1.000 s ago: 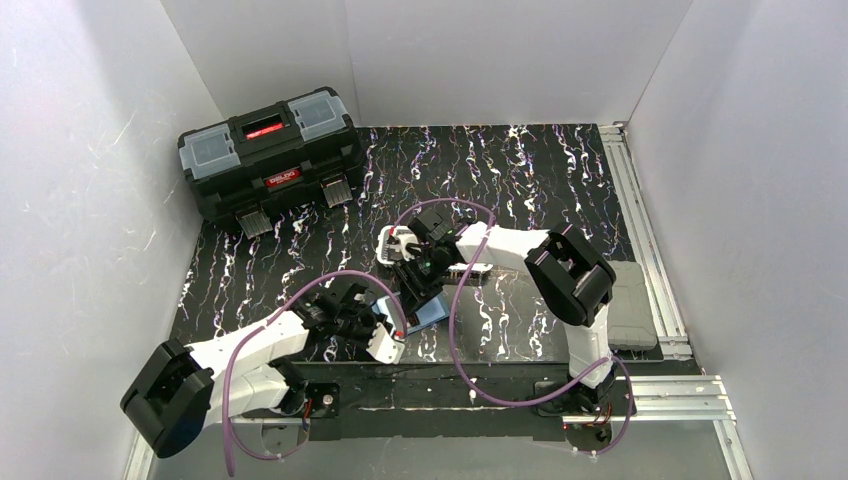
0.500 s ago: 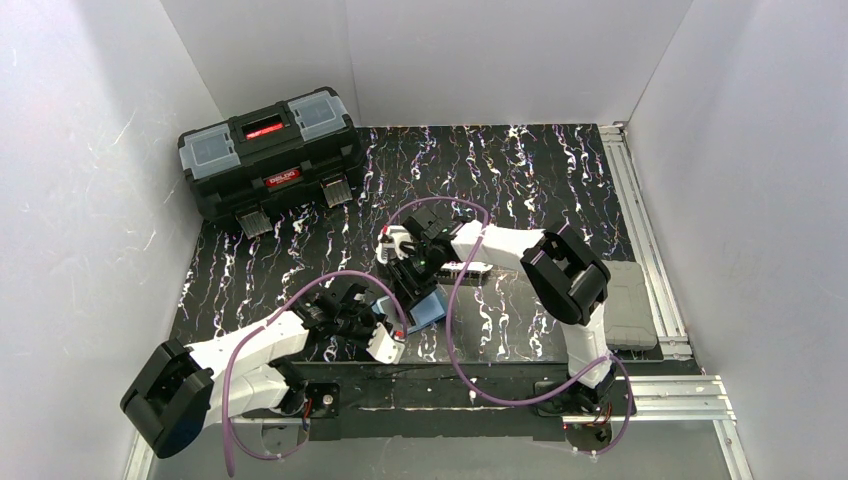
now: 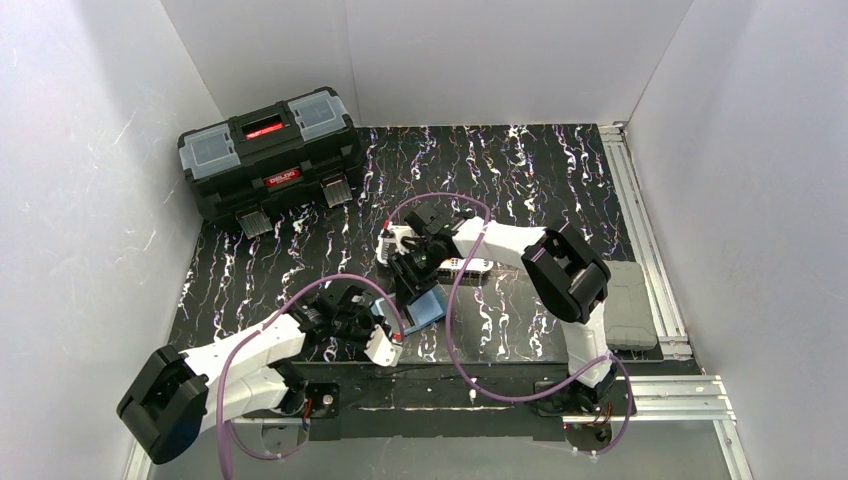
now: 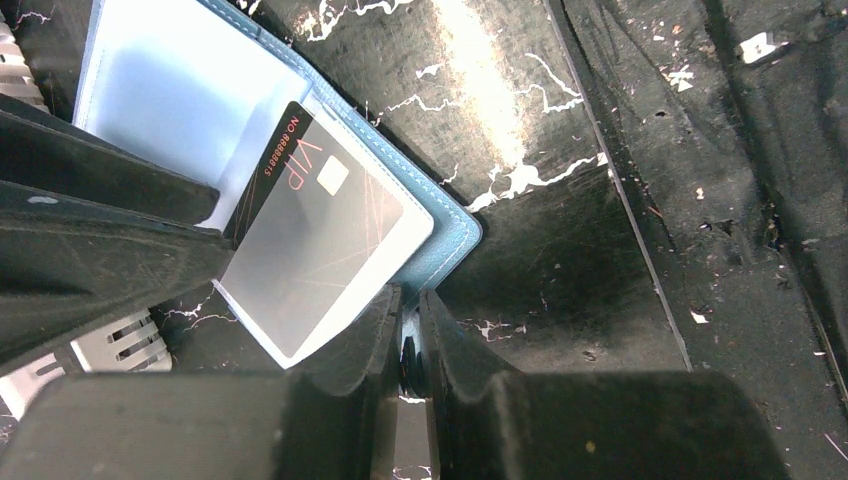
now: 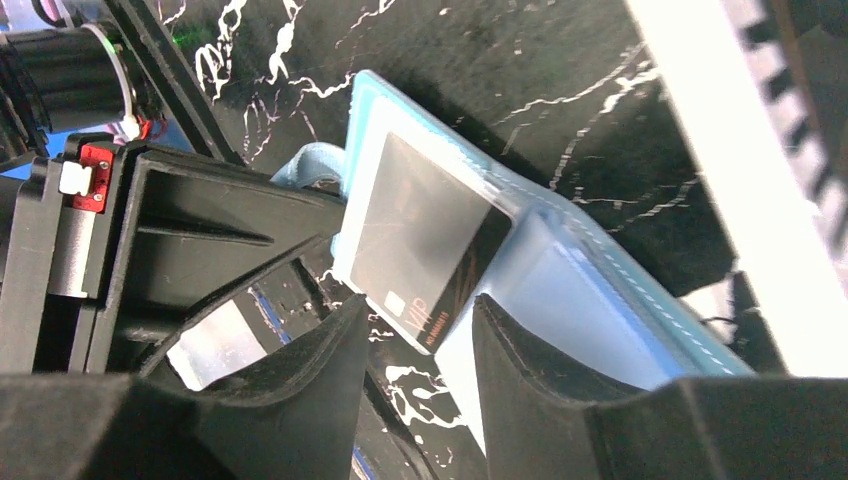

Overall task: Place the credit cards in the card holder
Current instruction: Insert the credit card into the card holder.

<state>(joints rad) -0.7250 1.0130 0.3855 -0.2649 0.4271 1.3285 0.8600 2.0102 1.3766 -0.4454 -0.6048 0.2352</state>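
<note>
The card holder (image 4: 445, 245) lies opened flat on the bench (image 4: 600, 300), a glossy black slab veined with white and faint purple streaks. It sits at the near middle, between the two arms. The holder is soft teal-blue with a stitched, rounded border, and its inside is pale with a clear, slightly cloudy plastic sleeve.

A black card (image 4: 320, 235) is partly slid into that sleeve. It is thin and stiff, matte, with a small pale chip, thin orange lines and "VIP" printed along one edge. The part under the plastic looks greyed and hazy, while the printed corner is bare.

The right gripper (image 5: 415, 330) has blocky black plastic jaws standing apart, straddling that bare corner. I cannot tell whether either finger touches it.

The left gripper (image 4: 405, 345) has its jaws drawn together with only a slit between, right at the holder's teal edge. Whether they pinch it I cannot tell.
</note>
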